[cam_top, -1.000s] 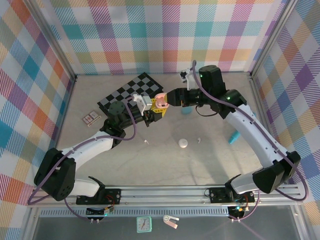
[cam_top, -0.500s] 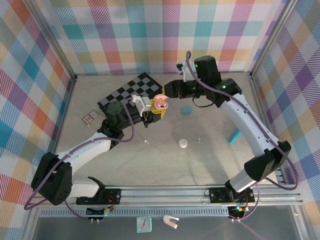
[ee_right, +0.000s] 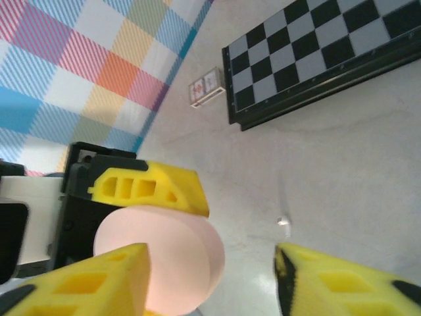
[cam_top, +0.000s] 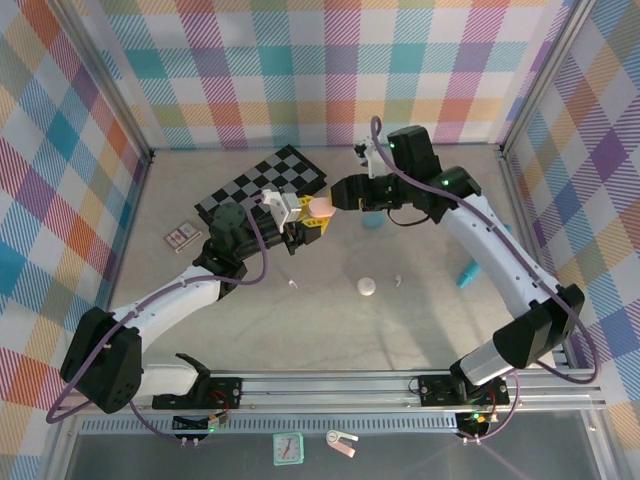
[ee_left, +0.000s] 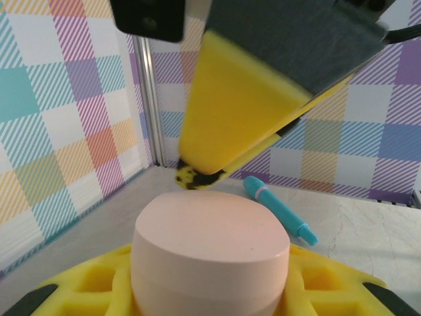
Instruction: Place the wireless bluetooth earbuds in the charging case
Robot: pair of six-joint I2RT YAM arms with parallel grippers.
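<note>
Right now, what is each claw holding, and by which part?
Left claw pinches the pink charging case across its rounded body. Right claw is open beside the case, holding nothing.

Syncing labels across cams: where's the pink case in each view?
Top external: pink case at mid-frame, just right of the checkerboard.
Left wrist: pink case at bottom centre, large in the foreground.
Right wrist: pink case at lower left.
Shared landmark: the yellow fingers clamped on it.
</note>
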